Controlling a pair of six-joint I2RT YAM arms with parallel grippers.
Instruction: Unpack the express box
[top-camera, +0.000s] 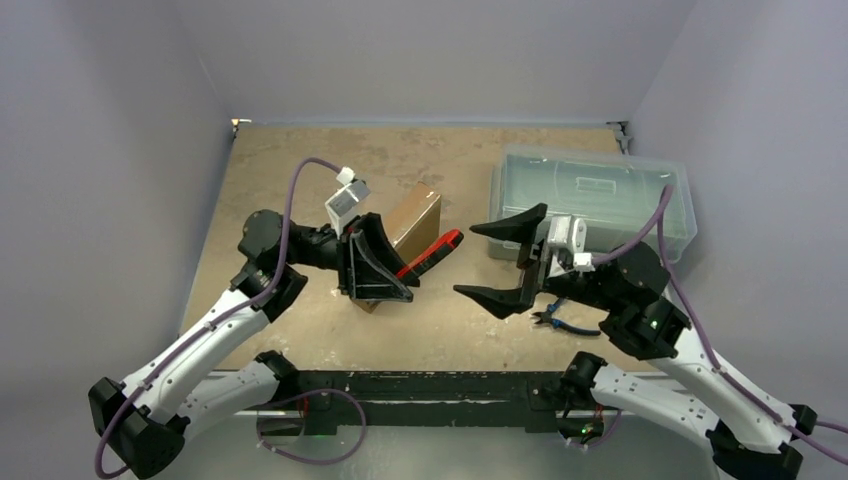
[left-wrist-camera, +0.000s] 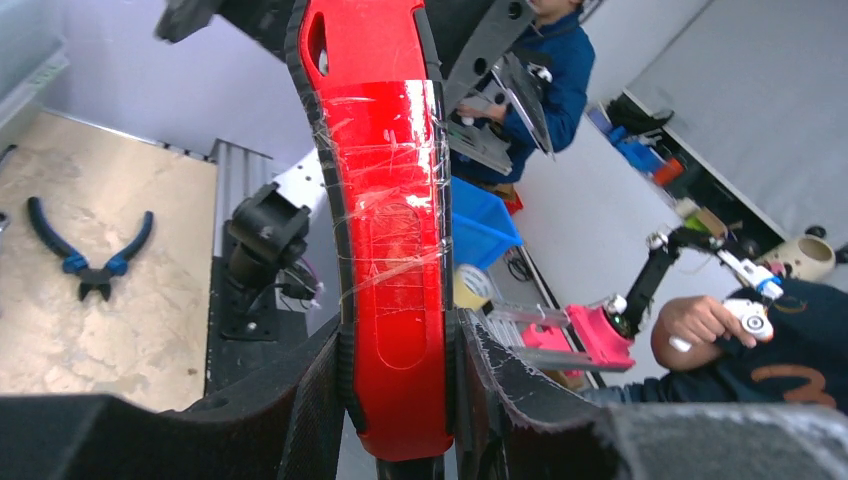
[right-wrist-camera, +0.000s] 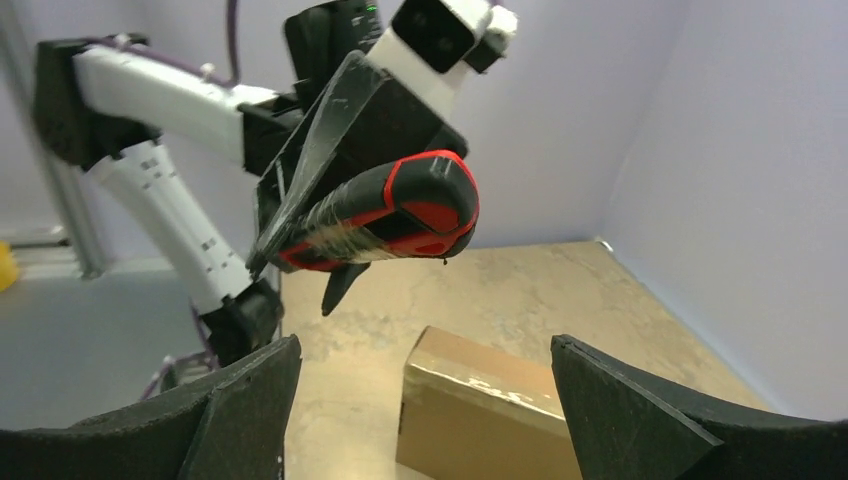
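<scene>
The left jaws are pinched on a red-and-black plastic tool handle wrapped in clear tape (left-wrist-camera: 390, 250). One black finger presses each flat side, and the handle juts out past the fingertips toward the right arm. Seen from the right wrist, its rounded red end hangs in the air above the surface and touches nothing else. Whether a blade is out cannot be told. The right jaws are spread wide and hold nothing. Their two black fingers open toward the red handle but stay apart from it. Just past the left jaws, the flat brown cardboard express box (top-camera: 415, 220) lies on the mottled tan surface (top-camera: 300, 180). It sits near the middle, turned at a diagonal, and its near end is hidden behind the left jaws in the overhead view. From the right wrist its top face looks flat and closed, with a pale scuffed patch along one edge. Near the right arm's wrist, a pair of blue-handled pliers (top-camera: 552, 318) lies flat on the surface, apart from the box. Farther back on the right stands a large clear plastic lidded bin (top-camera: 600, 195), beside the box but not touching it.
</scene>
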